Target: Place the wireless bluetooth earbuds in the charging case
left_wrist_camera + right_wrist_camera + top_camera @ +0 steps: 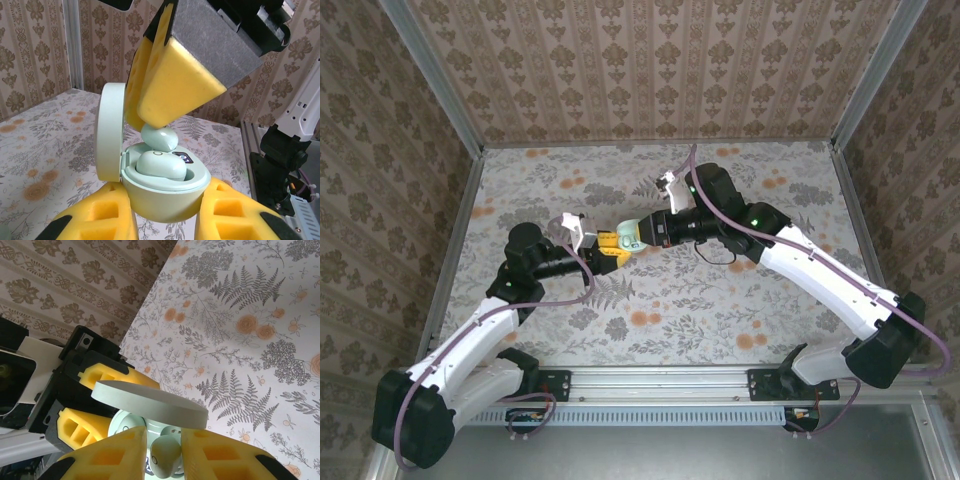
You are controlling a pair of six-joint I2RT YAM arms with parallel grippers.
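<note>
Nearest the left wrist camera, along the bottom edge of its view, we see the left gripper (pixel 165 212). Its yellow foam-padded fingers (pixel 95 222) are clamped on either side of the small pale mint-green oval plastic charging case (pixel 165 197). The case's hinged lid (pixel 110 132) stands open and upright at centre left. One tiny pale mint-green plastic seated earbud (pixel 160 165) lies in the case's well at frame centre. Just above it, the second earbud (pixel 157 137), of the same mint plastic, is pinched by the right gripper (pixel 145 120), whose yellow fingers reach down from the upper centre. We cannot tell whether the two buds touch. Farther back lie the floral-printed table (pixel 40 150) at left and the brown patterned wall (pixel 30 50) across the top.
</note>
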